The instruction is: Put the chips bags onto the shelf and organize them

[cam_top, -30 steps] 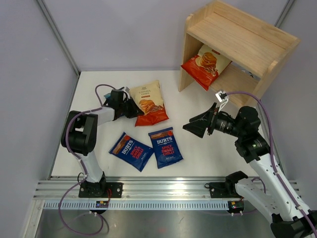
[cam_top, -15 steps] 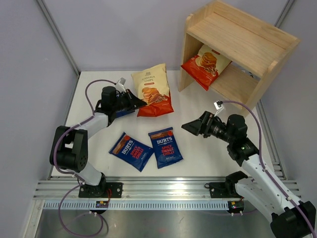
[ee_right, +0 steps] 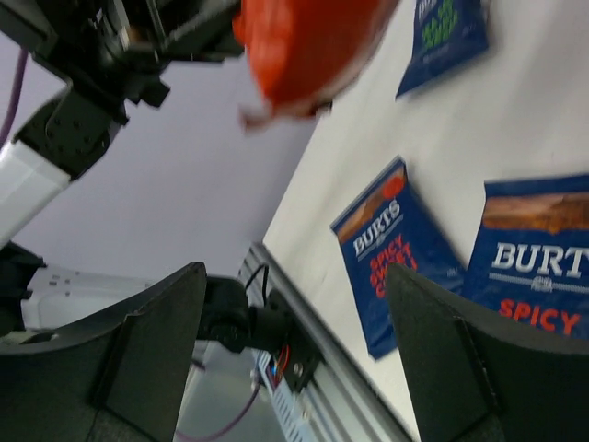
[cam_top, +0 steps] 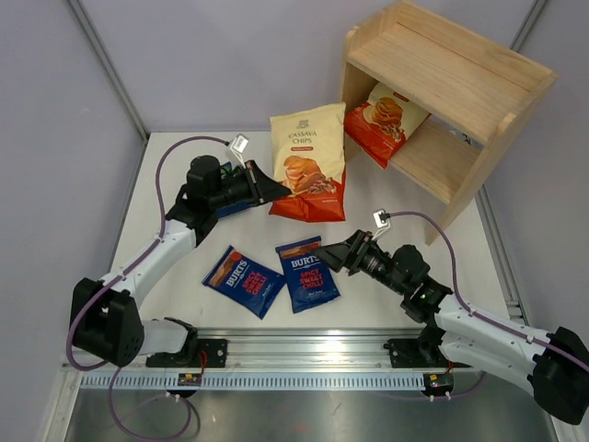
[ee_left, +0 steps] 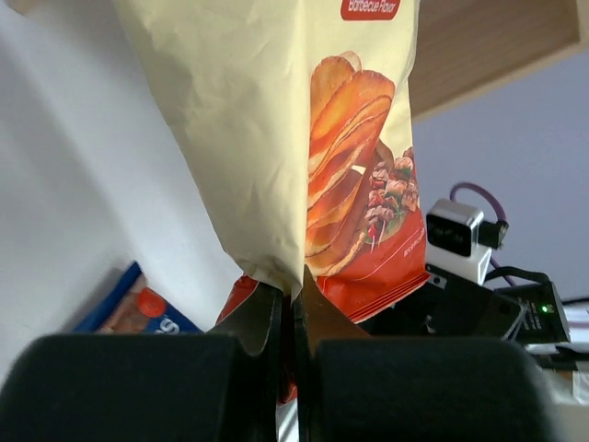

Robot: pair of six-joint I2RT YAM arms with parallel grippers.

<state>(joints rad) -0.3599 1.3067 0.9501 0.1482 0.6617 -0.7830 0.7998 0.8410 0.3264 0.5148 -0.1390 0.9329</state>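
Observation:
My left gripper [cam_top: 276, 191] is shut on the lower edge of a cream-and-red Cassava Chips bag [cam_top: 308, 164] and holds it upright above the table, left of the wooden shelf [cam_top: 442, 83]. The left wrist view shows the jaws [ee_left: 293, 295] pinching that bag [ee_left: 304, 138]. A second Cassava bag [cam_top: 385, 120] leans in the shelf's lower tier. Two red-lettered Burts bags [cam_top: 244, 281] [cam_top: 308, 273] lie flat on the table. My right gripper [cam_top: 333, 255] is open and empty, well above the table, over the right one's edge. The green-lettered Burts bag [ee_right: 449, 32] lies farther back.
The shelf's top tier holds nothing. Grey walls stand left and behind. The aluminium rail [cam_top: 304, 354] with both arm bases runs along the near edge. My right arm's cable [cam_top: 433, 226] loops over the table before the shelf.
My left gripper has lifted the Cassava bag off the table and carried it right, toward the shelf. My right gripper has come down some and swung left toward the Burts bags.

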